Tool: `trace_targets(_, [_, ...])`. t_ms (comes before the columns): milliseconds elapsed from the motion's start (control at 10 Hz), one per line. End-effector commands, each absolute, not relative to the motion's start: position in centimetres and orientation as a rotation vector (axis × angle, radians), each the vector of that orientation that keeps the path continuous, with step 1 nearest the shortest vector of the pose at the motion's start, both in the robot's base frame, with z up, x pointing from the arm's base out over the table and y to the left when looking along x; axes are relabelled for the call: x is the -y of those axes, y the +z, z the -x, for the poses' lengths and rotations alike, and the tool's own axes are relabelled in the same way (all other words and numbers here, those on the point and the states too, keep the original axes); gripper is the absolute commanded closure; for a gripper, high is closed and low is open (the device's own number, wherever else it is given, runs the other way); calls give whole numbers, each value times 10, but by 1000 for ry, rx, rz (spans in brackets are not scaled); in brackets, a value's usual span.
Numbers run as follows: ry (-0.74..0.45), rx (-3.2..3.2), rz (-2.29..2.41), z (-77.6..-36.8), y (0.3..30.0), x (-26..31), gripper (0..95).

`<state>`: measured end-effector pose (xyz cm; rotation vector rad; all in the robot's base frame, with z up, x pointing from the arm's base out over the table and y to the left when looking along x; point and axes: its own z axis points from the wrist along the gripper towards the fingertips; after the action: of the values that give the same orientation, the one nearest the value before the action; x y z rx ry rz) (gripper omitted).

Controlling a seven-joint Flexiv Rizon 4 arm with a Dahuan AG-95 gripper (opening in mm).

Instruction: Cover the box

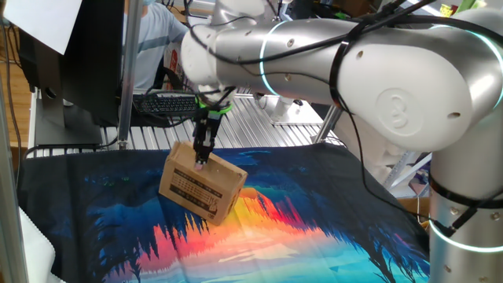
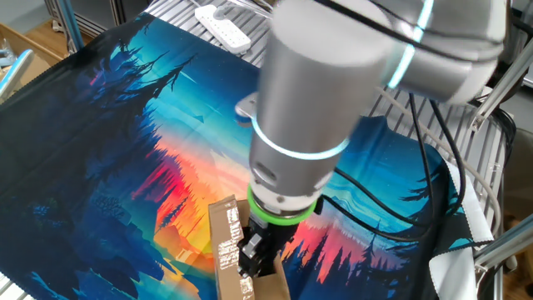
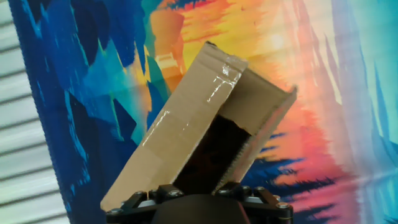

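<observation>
The box is brown cardboard with black print on its long side. It sits askew on the colourful cloth, left of centre. My gripper points straight down onto its top edge. From the other side, the gripper stands over the box at the bottom of the frame. In the hand view a long taped flap slants over a dark opening, and a second flap stands on the right. The jaws stand apart over that opening, the fingertips hidden, and the box's cardboard reaches down between them.
A keyboard and a monitor stand behind the cloth on the slatted metal table. A white power strip lies on the slats past the cloth. A person in blue sits behind. My arm spans the right side.
</observation>
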<state>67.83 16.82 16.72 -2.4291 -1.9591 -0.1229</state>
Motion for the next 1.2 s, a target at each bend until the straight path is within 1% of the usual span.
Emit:
trace_targets(100, [-116, 2004, 2373, -685, 168, -174, 380])
trace_targets(500, [-107, 2059, 2302, -688, 175, -184, 380])
trace_targets(700, [-117, 2039, 2237, -689, 191, -197, 380])
trace_targets(1000, [-173, 2129, 2058, -688, 205, -209, 380])
trace_targets(1200, [-208, 2188, 1952, -688, 205, -209, 380])
